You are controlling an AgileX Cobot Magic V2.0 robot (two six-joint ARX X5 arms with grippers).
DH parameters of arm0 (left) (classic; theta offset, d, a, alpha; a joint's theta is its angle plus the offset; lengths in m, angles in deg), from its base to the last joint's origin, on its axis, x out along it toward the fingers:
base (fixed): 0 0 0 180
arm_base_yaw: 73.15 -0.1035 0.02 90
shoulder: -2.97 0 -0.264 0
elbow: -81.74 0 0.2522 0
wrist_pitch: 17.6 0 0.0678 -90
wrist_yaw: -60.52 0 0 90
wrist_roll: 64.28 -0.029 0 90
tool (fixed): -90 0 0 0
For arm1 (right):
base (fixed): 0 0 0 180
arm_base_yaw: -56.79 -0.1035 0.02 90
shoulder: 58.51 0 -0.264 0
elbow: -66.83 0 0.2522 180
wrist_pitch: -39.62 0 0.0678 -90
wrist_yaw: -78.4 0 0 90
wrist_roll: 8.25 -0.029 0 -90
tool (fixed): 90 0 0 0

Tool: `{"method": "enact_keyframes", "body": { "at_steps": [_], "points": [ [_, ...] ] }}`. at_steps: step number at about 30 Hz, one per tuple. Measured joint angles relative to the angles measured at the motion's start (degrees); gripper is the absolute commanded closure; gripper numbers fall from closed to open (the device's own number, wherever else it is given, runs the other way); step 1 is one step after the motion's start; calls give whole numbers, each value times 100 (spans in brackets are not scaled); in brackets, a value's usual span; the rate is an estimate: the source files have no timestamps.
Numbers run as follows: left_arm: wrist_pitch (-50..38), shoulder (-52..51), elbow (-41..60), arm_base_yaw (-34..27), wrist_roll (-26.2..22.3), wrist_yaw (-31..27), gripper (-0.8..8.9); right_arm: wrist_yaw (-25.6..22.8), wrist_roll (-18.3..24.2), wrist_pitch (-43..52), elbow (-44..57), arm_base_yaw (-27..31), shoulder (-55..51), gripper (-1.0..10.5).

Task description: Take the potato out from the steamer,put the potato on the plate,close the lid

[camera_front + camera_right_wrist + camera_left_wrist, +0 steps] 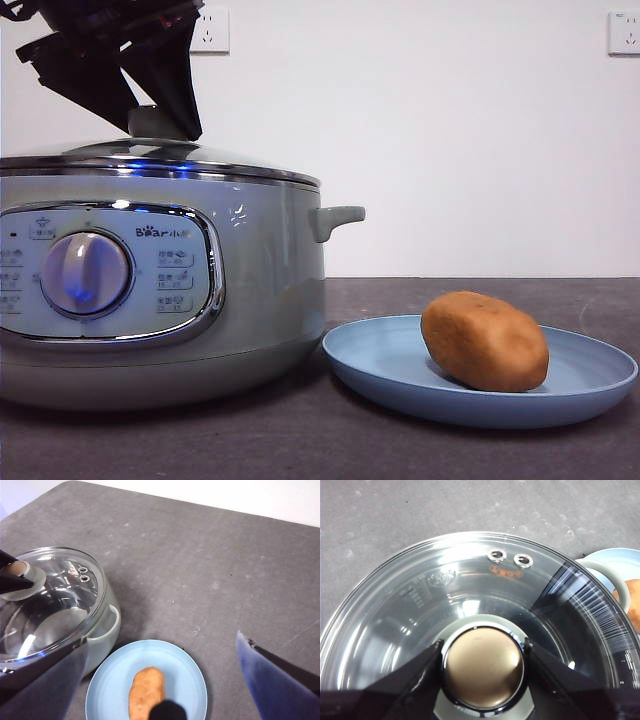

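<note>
The grey-green steamer [260,280] stands at the left with the glass lid [160,155] seated level on its rim. My left gripper [160,125] comes down from above, its jaws pressed against both sides of the lid's knob [482,667]. The orange-brown potato [485,340] lies on the light-blue plate [590,385] to the right of the steamer. My right gripper [162,637] hangs open well above the plate [190,680] and potato [146,690], holding nothing. The lid [55,600] also appears in the right wrist view.
The steamer's side handle [335,218] sticks out toward the plate. Two wall sockets [210,30] [623,32] sit on the white wall behind. The dark grey tabletop [210,565] stretches beyond the plate.
</note>
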Motion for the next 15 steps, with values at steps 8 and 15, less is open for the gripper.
{"method": "enact_keyframes", "body": {
  "at_steps": [8, 15],
  "points": [
    [11, -7, 0, 0, 48, -35, 687, 0, 0, -2, 0, 0, 0, 452],
    [7, -7, 0, 0, 92, -79, 454, 0, 0, -13, 0, 0, 0, 452]
  ]
}}
